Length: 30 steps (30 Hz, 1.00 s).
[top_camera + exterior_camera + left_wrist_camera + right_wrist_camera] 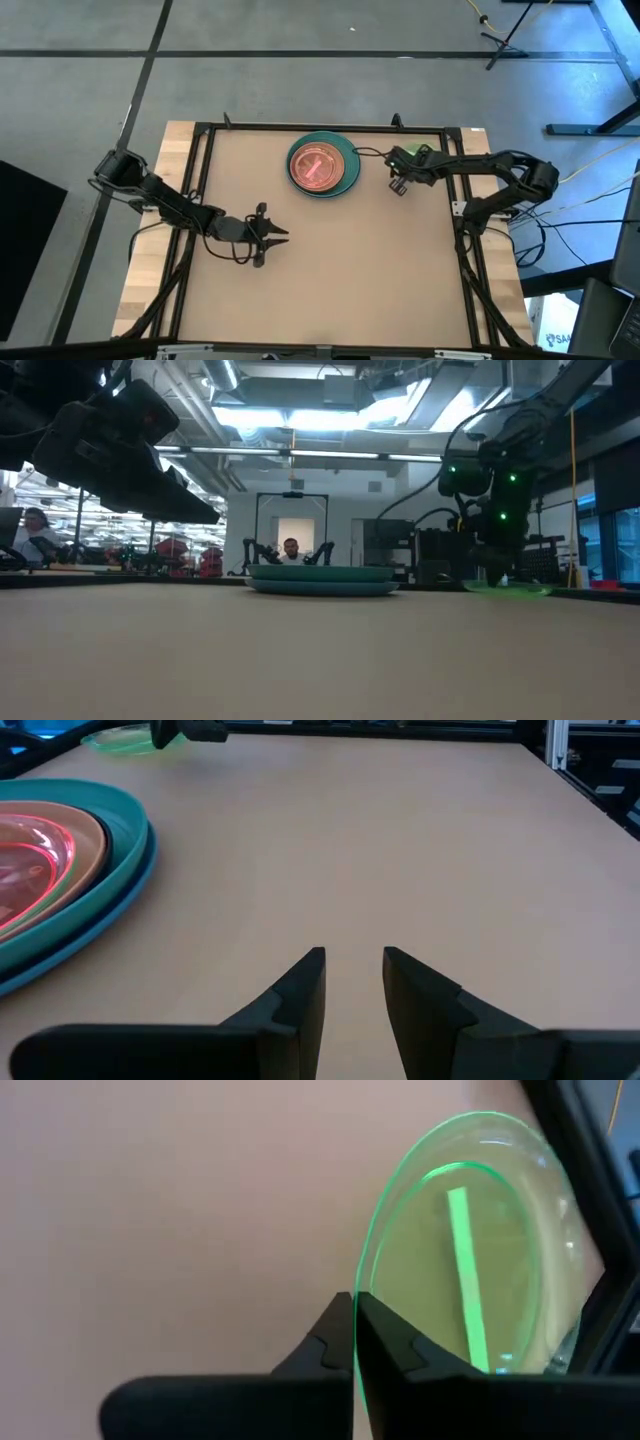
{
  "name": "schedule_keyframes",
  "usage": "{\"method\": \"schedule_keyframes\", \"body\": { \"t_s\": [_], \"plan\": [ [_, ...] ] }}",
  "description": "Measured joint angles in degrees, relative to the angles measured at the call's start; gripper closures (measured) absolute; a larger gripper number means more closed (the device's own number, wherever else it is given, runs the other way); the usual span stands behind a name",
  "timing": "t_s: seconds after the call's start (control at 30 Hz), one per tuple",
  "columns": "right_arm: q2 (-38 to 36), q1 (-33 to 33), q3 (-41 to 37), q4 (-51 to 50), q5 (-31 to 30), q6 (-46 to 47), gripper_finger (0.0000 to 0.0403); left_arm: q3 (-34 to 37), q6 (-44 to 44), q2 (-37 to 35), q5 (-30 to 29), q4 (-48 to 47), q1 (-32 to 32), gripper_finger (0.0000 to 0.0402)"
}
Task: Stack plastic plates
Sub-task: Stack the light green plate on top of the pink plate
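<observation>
A stack of plates (322, 166) sits near the table's far edge: blue and teal at the bottom, then salmon-pink, with a green-rimmed one and a red-pink one on top. It also shows in the low view (322, 579) and the left wrist view (60, 870). A translucent neon-green plate (470, 1250) lies to the right of the stack (505, 588), (125, 738). My right gripper (355, 1310) is shut on that plate. My left gripper (354, 970) is open and hovers above bare table (278, 238), nearer than the stack. My right gripper pinches the neon-green plate's rim (362, 1285) between its two fingers, which lie across the rim. The fingers come slanting down from the table's right side. In the low view the plate lies about level at table height (505, 588); whether it is lifted clear I cannot tell.
The brown tabletop (340, 280) stretches bare across the middle and near side. A black frame (200, 180) borders it. People sit at desks in the room beyond the table (290, 548).
</observation>
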<state>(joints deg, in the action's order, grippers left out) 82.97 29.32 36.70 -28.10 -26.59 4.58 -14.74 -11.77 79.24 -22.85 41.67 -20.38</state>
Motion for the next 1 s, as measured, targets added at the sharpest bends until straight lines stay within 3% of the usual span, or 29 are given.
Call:
{"method": "schedule_keyframes", "body": {
  "t_s": [0.3, 0.5, 0.6, 0.77, 1.0],
  "plan": [
    [-1.49, -8.28, 6.75, 2.46, -3.27, -5.4, 0.0402, 0.0, -0.07, 0.0, 0.0, 0.0, 0.0, 0.0305],
    [-1.49, -14.71, 9.96, 14.56, -2.75, -14.74, 0.0402, 0.0, 0.96, 0.0, -1.73, 0.02, 0.27, 0.0305],
    [-1.11, -16.68, 10.06, 22.77, 0.23, -19.37, 0.0402, 0.0, 0.94, 0.02, -2.05, 0.31, 1.03, 0.0305],
    [2.38, -16.98, 10.08, 35.23, 11.21, -24.72, 0.0402, -0.02, 0.98, -1.4, -1.68, 0.29, 2.22, 0.0305],
    [10.26, -16.98, 10.11, 50.03, 20.14, -30.72, 0.0402, -0.06, 2.94, -9.31, -1.66, -5.52, 3.33, 0.0305]
  ]
}}
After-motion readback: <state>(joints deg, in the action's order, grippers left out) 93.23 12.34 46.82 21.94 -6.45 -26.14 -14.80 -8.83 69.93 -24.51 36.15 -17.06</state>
